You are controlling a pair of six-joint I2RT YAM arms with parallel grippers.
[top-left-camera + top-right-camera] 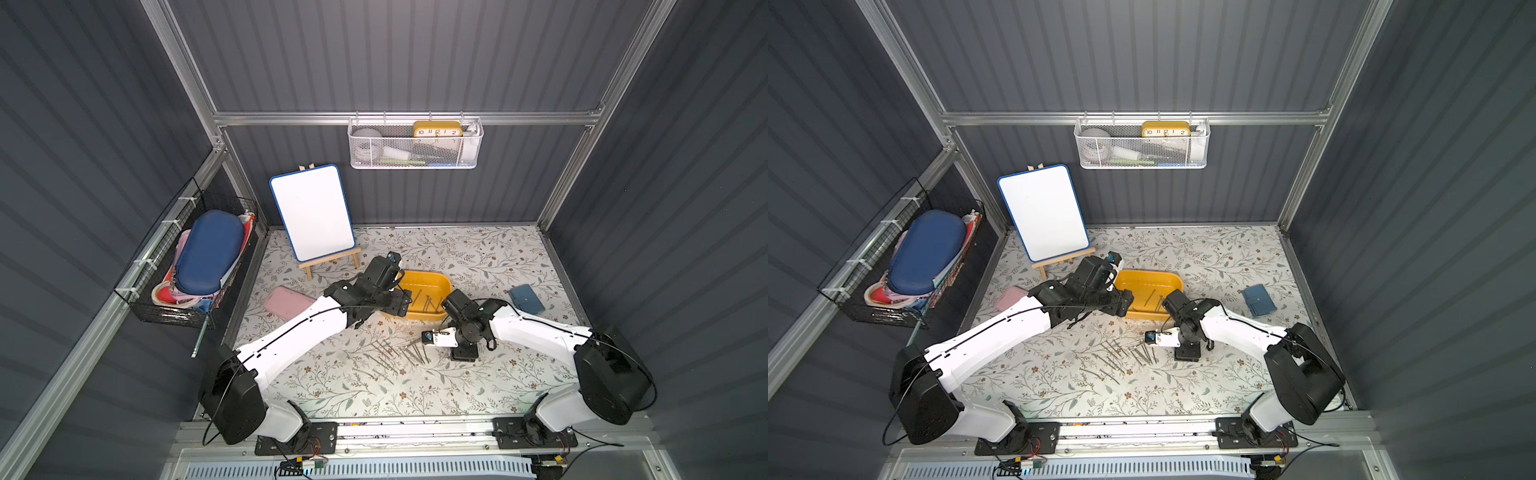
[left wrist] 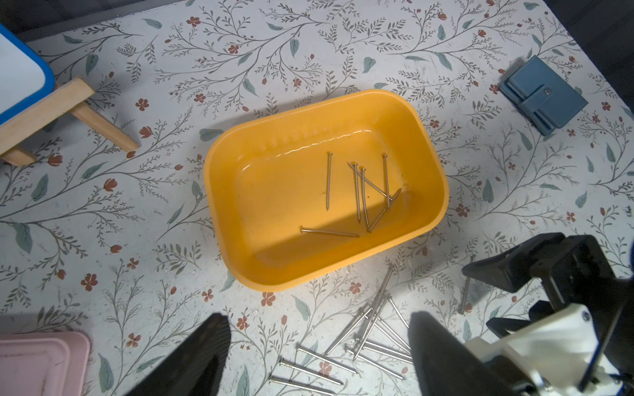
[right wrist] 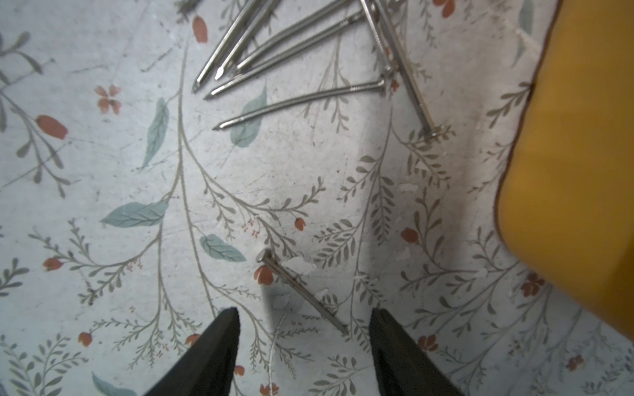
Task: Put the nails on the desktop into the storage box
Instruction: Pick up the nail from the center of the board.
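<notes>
Pick step: your right gripper (image 3: 303, 312) hangs low over the off-white floral-printed counter (image 1: 478, 382). Its jaws are released and flank one thin grey metal nail (image 3: 302, 291) lying beside the shallow mustard-yellow plastic storage box (image 2: 430, 171) (several nails (image 2: 358, 192) already lie inside). Next: lower, then clench across the shank. The left gripper (image 2: 319, 317) has its jaws released and empty.

Several nails (image 2: 328, 181) lie in the storage box (image 2: 281, 205).

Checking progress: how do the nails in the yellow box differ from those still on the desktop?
Count: the boxed nails, in the storage box, number about seven; the loose nails on the desktop are clearly more. Spread: the boxed nails cluster toward one end, some crossing; the loose nails fan out beside the box. Both are thin, grey and lying flat.
</notes>
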